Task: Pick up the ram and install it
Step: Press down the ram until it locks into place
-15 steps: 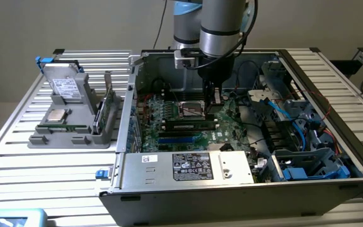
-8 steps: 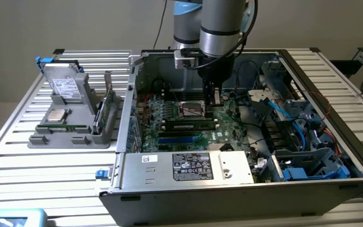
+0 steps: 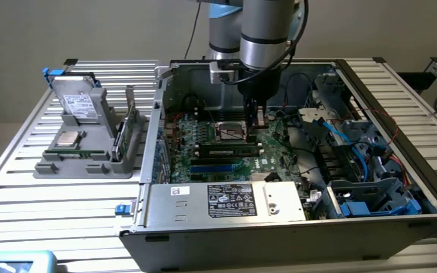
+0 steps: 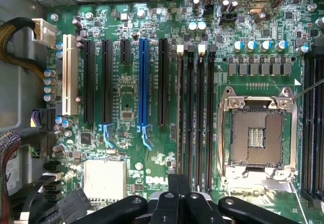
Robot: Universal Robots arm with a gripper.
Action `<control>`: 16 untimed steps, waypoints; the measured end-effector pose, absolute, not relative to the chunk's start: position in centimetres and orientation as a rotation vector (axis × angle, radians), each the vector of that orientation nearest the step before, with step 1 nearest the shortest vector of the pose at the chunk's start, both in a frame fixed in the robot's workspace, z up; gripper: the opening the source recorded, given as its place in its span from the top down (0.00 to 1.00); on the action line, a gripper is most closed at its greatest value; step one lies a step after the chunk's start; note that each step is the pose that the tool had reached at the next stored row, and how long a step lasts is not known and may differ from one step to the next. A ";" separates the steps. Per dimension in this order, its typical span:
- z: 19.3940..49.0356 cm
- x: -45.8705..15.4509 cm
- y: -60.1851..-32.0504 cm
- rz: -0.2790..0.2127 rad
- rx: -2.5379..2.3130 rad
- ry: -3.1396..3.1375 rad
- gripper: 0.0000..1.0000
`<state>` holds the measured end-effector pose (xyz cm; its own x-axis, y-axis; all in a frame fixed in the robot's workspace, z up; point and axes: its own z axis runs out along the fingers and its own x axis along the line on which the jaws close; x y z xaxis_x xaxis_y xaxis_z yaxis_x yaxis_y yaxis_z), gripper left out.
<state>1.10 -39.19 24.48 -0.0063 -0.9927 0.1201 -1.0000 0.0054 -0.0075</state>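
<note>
In the exterior view the ram (image 3: 230, 152), a long narrow stick with a white label, lies along the black memory slots of the motherboard (image 3: 203, 136) inside the open computer case (image 3: 279, 227). My gripper (image 3: 258, 120) reaches down into the case above the end of those slots towards the exterior view's right, beside the CPU socket (image 3: 230, 132). Seen from the wrist, the gripper (image 4: 178, 183) is shut with its black fingers together and nothing between them, over one end of the memory slots (image 4: 195, 118). I cannot pick out the ram's thin edge there.
A grey parts holder (image 3: 89, 153) stands on the slatted table at the exterior view's left, with a hard drive (image 3: 78, 102) and an upright green card (image 3: 131, 133). Cables and drive bays (image 3: 355, 165) crowd the case's right side. The power supply (image 3: 226, 199) lines its near wall.
</note>
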 end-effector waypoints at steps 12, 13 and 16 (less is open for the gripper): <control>23.8 0.8 -39.1 0.150 2.113 -2.195 0.89; 23.7 0.8 -39.1 0.150 2.110 -2.198 0.89; 23.5 0.8 -38.9 0.149 2.103 -2.204 0.89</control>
<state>0.80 -38.95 23.54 -0.0469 -0.9900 0.1329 -0.9989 0.0463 -0.0077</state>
